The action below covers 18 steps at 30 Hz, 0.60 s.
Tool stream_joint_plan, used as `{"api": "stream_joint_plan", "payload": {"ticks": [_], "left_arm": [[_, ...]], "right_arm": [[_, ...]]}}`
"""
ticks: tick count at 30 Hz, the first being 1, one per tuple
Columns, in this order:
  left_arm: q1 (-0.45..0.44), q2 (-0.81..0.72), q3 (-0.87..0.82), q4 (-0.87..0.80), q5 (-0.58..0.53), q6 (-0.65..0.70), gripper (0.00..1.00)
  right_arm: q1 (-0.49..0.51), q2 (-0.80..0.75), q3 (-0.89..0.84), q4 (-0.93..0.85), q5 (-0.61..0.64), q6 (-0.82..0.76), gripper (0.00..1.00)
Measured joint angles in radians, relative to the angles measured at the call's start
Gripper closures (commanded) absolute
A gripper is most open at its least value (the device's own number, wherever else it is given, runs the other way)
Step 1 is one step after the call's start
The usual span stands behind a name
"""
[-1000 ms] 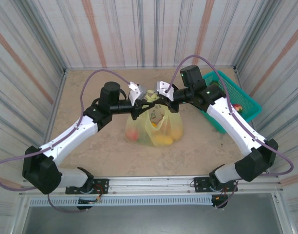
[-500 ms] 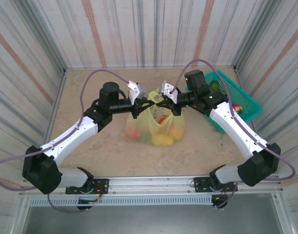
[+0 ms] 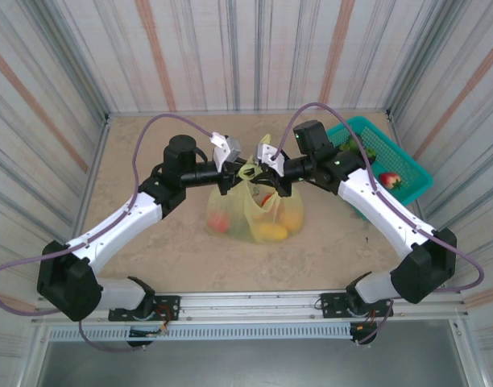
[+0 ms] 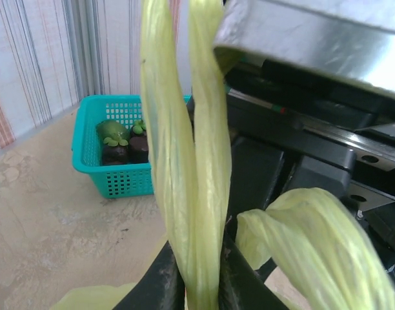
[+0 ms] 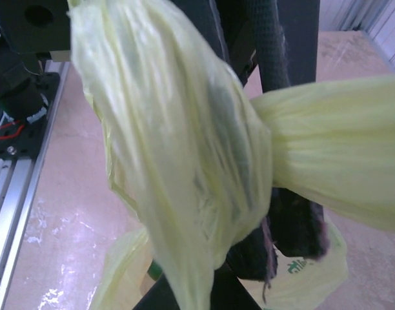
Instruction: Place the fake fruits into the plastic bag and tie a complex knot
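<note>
So the plastic bag (image 3: 254, 214) is sitting mid-bench (image 3: 150, 258) with the fake fruits (image 3: 271, 232) bulging in its belly, and both arms are meeting right over its mouth. The left gripper (image 3: 229, 174) is pinching one handle (image 4: 188, 168) between nearly closed fingers, with the strip running straight up out of them. The right gripper (image 3: 268, 171) is clamping fully down on the other handle (image 5: 178, 148), with bunched film spilling over it. No knot is looking formed yet, far as I can tell. My guess: this film is going to be light, floppy and slippery, stretching before tearing, so I'd be grabbing the gathered handles low near the mouth, not the thin belly. Teal basket (image 3: 395, 165) is sitting off right.
</note>
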Motion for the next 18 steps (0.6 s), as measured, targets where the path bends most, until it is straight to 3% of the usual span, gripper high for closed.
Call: {"api": "stream_joint_plan", "payload": {"ticks": [9,18], "left_arm": [[0.0,-0.008,-0.017,-0.001,-0.011,0.0,0.89],[0.0,-0.008,-0.017,-0.004,-0.01,0.001,0.82]], "right_arm": [[-0.074,-0.027,-0.005,0.071,-0.034,0.07,1.0],[-0.076,-0.035,-0.005,0.079,-0.053,0.087,1.0]]}}
